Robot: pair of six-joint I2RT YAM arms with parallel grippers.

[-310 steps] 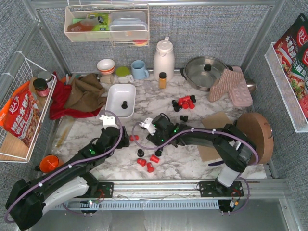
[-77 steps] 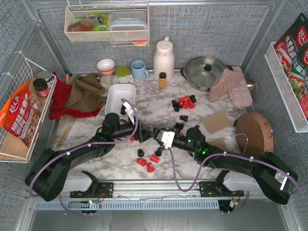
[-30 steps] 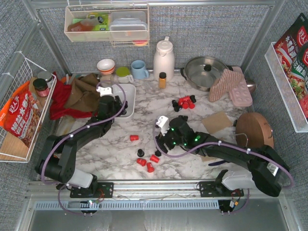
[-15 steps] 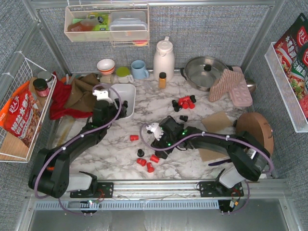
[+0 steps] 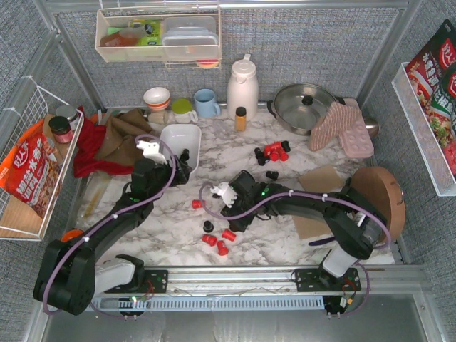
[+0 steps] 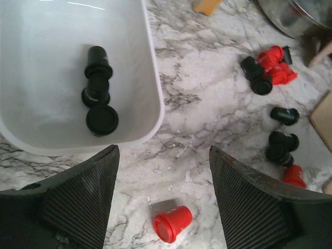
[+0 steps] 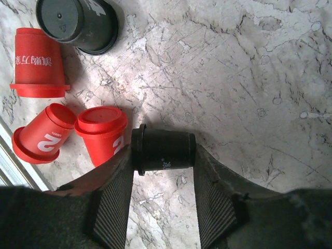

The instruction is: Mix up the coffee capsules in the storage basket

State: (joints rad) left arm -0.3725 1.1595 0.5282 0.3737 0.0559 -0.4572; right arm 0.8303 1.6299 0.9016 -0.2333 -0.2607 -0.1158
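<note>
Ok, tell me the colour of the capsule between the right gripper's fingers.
The capsule is black; the right wrist view shows it best.

White thermos (image 5: 242, 87), steel pot (image 5: 305, 107)

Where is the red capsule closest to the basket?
Low centre in the left wrist view, the red capsule lies on its side on the marble, just outside the white basket.

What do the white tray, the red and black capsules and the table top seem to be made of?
White shallow rectangular tray: likely glazed ceramic or glossy plastic; smooth walls with soft highlights. Red tapered capsules and the black tapered capsule: probably moulded plastic, satin sheen, printed lettering. Table top: marble or marble-look laminate, grey veins.
</note>
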